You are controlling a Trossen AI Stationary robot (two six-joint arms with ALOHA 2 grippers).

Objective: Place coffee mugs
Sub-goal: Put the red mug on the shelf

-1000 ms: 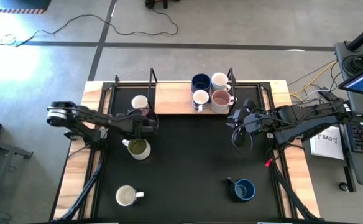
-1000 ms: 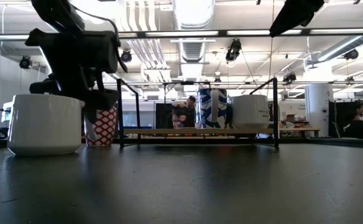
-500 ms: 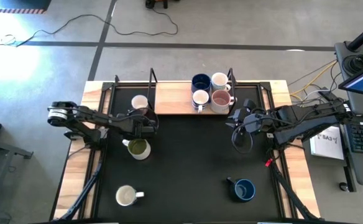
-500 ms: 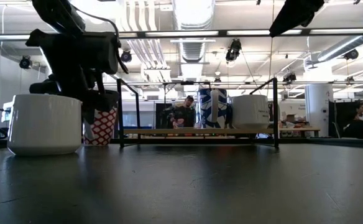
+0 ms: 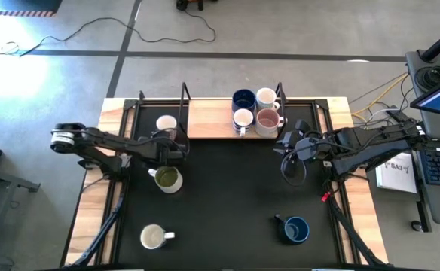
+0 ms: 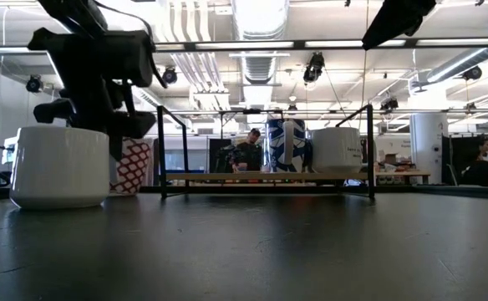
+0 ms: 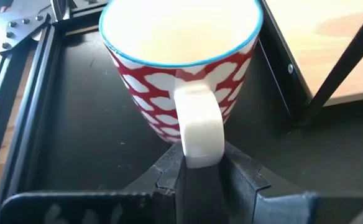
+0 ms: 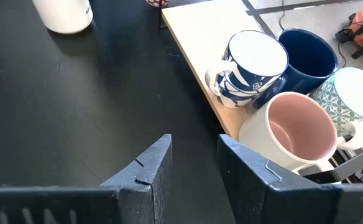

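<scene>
1. Mugs were spread over the high view: four clustered on the wooden shelf at the table's far edge, namely a dark blue mug, a white one, a small white mug and a pinkish mug. An olive-green mug, a cream mug and a second blue mug stood well apart on the black mat. The left gripper reached the red-print mug near the shelf's left end; the right gripper waited just in front of the cluster.

2. From the low view, the red-print mug hung under the dark left gripper, beside a large white mug in the foreground. Whether its base had cleared the surface could not be told.

3. The left wrist view showed the two fingers clamped on the white handle of the red-print mug, which sat upright.

4. In the right wrist view, the right gripper stood with a plain gap between its fingers, holding nothing, near the pinkish mug and a blue-patterned mug.

5. Judging by the glaze, these mugs were rigid, slick, fairly heavy and breakable; a grip on the handle or rim seemed soundest, though a handle grip could let the cup swing.
</scene>
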